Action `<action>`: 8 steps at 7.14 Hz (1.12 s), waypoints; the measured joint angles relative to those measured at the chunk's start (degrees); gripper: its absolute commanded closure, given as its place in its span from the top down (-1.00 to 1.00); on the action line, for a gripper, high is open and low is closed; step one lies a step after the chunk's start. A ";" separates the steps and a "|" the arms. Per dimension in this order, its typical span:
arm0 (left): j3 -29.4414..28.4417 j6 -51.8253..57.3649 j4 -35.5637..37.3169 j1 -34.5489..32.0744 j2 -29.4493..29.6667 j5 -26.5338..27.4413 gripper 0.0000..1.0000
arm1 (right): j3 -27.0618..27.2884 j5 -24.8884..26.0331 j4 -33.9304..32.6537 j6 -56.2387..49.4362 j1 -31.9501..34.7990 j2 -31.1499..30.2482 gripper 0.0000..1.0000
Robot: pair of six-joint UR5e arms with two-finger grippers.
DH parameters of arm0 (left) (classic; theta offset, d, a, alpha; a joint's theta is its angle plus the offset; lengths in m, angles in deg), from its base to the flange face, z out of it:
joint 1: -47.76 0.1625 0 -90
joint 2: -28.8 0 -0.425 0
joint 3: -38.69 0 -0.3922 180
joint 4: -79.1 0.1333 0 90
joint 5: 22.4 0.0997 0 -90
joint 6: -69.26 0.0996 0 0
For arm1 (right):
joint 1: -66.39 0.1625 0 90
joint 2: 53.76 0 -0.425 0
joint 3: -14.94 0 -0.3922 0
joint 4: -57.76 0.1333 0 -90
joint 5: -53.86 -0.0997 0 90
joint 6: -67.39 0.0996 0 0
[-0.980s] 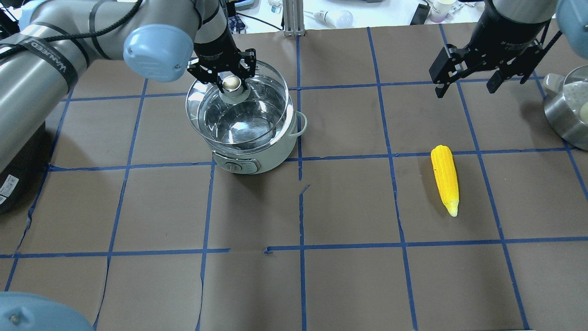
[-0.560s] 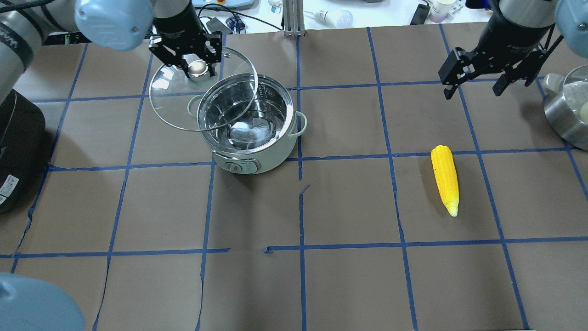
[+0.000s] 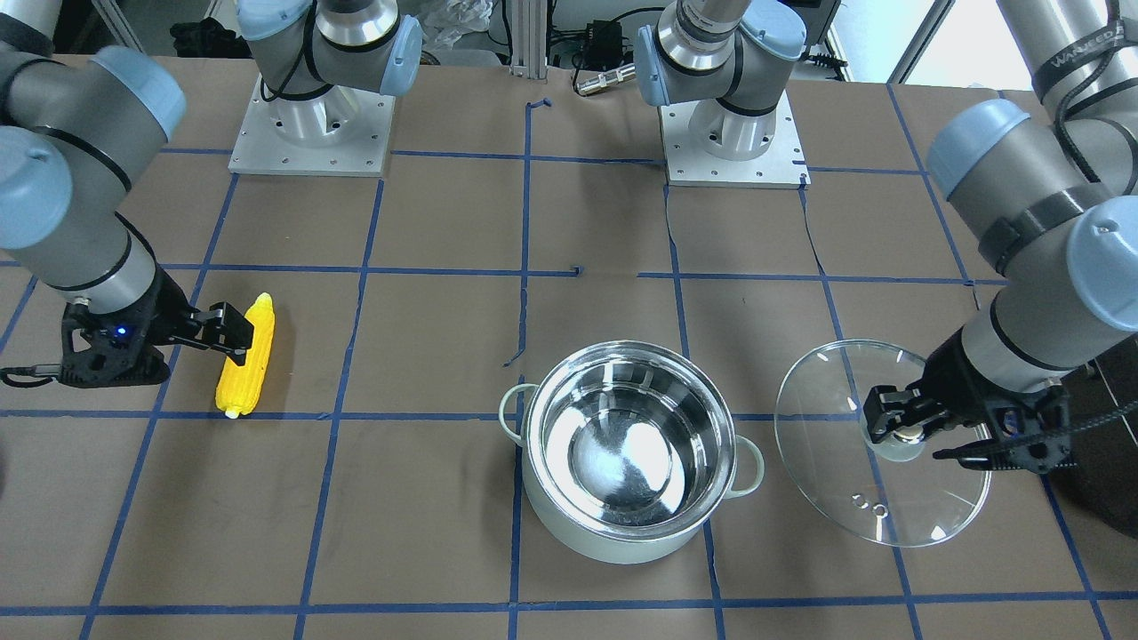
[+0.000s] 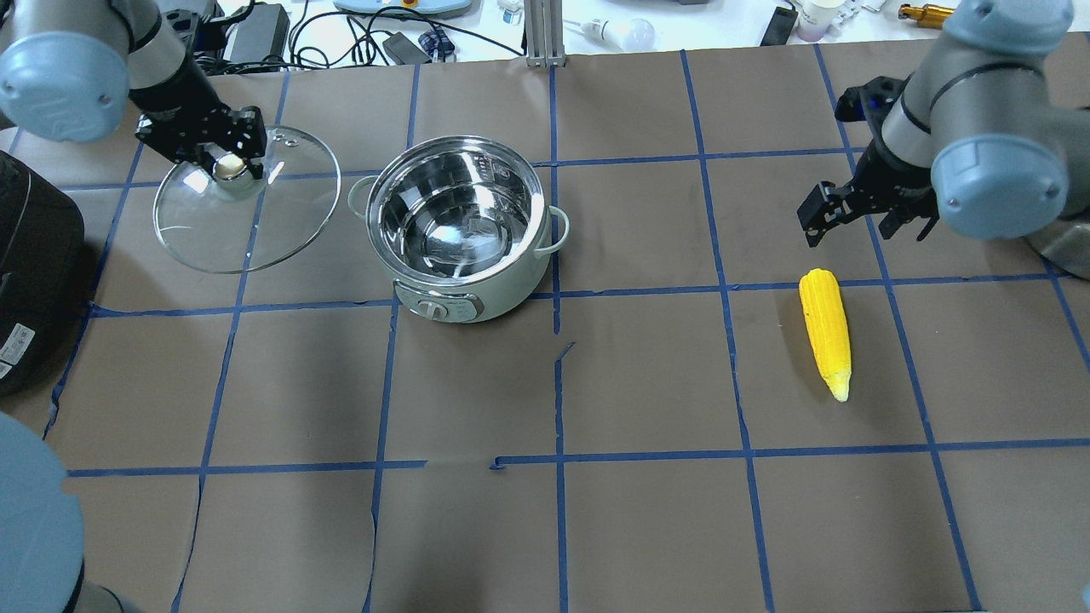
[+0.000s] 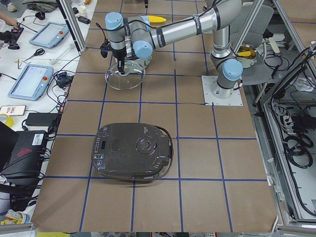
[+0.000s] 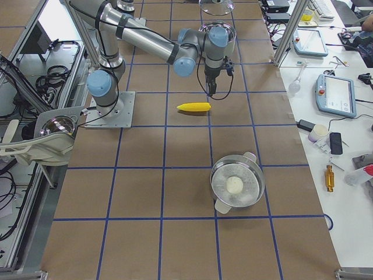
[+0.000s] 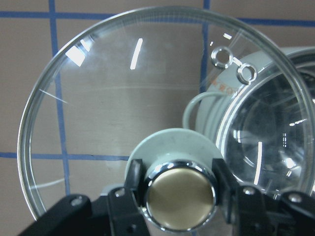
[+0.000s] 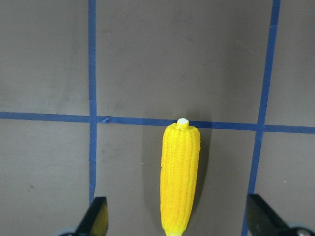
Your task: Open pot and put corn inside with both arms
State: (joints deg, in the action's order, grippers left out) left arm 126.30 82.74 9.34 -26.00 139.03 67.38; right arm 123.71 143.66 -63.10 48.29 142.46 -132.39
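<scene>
Blue-taped counter (image 4: 647,375), left arm strap (image 3: 1080,49) printed WANLEED, uncovered pale-green pot (image 4: 502,300), glass lid (image 4: 221,234) just beside pot's left-arm side, its knob (image 4: 228,168) clenched by left hand (image 4: 225,162), corn (image 4: 826,328) flat on counter well apart on pot's opposite side, right hand (image 4: 860,223) released, near corn.

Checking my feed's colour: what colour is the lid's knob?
Brass-gold knob, clearest in the left wrist view.
</scene>
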 measured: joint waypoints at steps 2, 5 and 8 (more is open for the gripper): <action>8.88 6.84 12.13 5.64 0.79 -2.06 -0.74 | 7.74 0.02 -10.81 -1.89 -1.13 2.10 1.00; 13.68 6.54 16.56 7.18 1.66 -2.80 -0.74 | 10.47 0.48 -12.51 -1.66 -1.35 4.38 0.80; 13.97 4.09 16.23 7.23 2.20 -2.85 -0.41 | 11.64 0.79 -12.38 -0.49 -1.36 4.66 -0.82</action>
State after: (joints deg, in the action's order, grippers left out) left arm 140.27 86.83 25.57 -18.77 141.23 64.52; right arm 135.35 144.45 -75.48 47.80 141.10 -127.72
